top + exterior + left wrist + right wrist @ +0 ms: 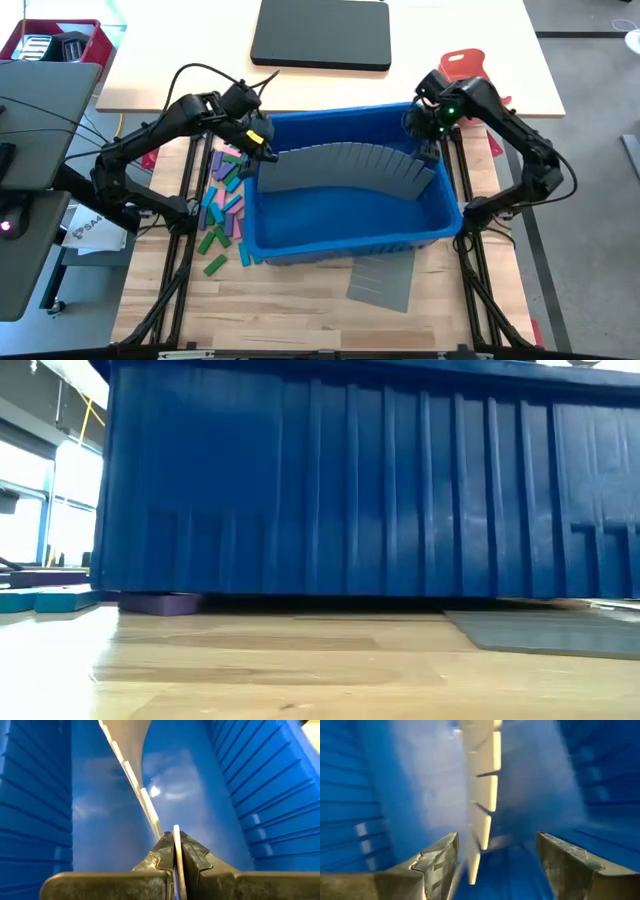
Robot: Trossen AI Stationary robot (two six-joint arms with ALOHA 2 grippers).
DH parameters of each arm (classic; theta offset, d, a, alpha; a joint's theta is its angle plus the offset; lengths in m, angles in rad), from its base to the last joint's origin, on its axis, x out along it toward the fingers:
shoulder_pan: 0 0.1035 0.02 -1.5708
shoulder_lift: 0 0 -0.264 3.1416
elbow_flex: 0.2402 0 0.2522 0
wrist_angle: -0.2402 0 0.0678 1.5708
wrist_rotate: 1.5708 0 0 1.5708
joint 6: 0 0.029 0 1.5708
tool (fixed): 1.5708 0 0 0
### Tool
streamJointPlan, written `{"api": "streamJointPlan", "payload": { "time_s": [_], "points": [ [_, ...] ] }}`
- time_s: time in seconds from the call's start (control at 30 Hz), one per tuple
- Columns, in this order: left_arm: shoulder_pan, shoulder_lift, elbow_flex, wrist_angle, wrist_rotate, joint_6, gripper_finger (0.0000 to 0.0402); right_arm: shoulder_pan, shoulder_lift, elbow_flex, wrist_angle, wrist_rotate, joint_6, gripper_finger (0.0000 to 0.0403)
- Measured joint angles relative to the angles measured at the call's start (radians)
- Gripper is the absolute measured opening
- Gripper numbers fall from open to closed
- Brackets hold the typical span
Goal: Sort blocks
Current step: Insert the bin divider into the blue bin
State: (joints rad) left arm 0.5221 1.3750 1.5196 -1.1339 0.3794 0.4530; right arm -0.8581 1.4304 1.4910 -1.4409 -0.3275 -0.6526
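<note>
A blue bin (340, 245) stands mid-table. A grey slotted divider sheet (345, 168) stands on edge inside it, bowed, spanning from the left wall to the right. My left gripper (262, 150) is shut on the sheet's left end. My right gripper (428, 150) is open at the right end; in the right wrist view that end (482, 795) passes between its fingers, nearer one of them. The blocks (225, 205), green, pink, purple and blue, lie loose on the table against the bin's left side. My left gripper pinches the divider sheet's left end at its top edge (176, 834) between its two fingers. The fingers come from above, slanting down into the bin from its left side. One thin layer sits between the pads. The sheet (135, 775) runs away from them on edge across the bin.
A second grey slotted sheet (382, 280) lies flat on the table in front of the bin. A black pad (322, 32) and a red object (462, 65) sit on the far table. A red basket (55, 40) is at far left. The low view is filled by the bin's wall (350, 480).
</note>
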Motion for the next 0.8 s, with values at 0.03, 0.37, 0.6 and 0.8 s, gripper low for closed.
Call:
{"api": "streamJointPlan", "payload": {
  "time_s": [0.03,0.37,0.6,0.8],
  "points": [
    [-0.001,0.0,-0.001,-0.012,-0.02,0.011,0.0001,0.004,0.004,0.0,-0.001,-0.003,0.001,0.0261],
    [0.018,0.0,-0.002,-0.078,-0.151,0.121,0.0001,0.084,0.016,-0.064,-0.01,0.101,0.019,0.0261],
    [0.075,0.002,-0.002,-0.073,-0.204,0.19,0.0001,0.162,0.015,-0.233,0.061,0.046,0.06,0.0259],
    [0.12,0.002,-0.002,-0.071,-0.213,0.185,0.0001,0.225,0.016,-0.287,0.111,0.107,0.103,0.0255]
  ]
}}
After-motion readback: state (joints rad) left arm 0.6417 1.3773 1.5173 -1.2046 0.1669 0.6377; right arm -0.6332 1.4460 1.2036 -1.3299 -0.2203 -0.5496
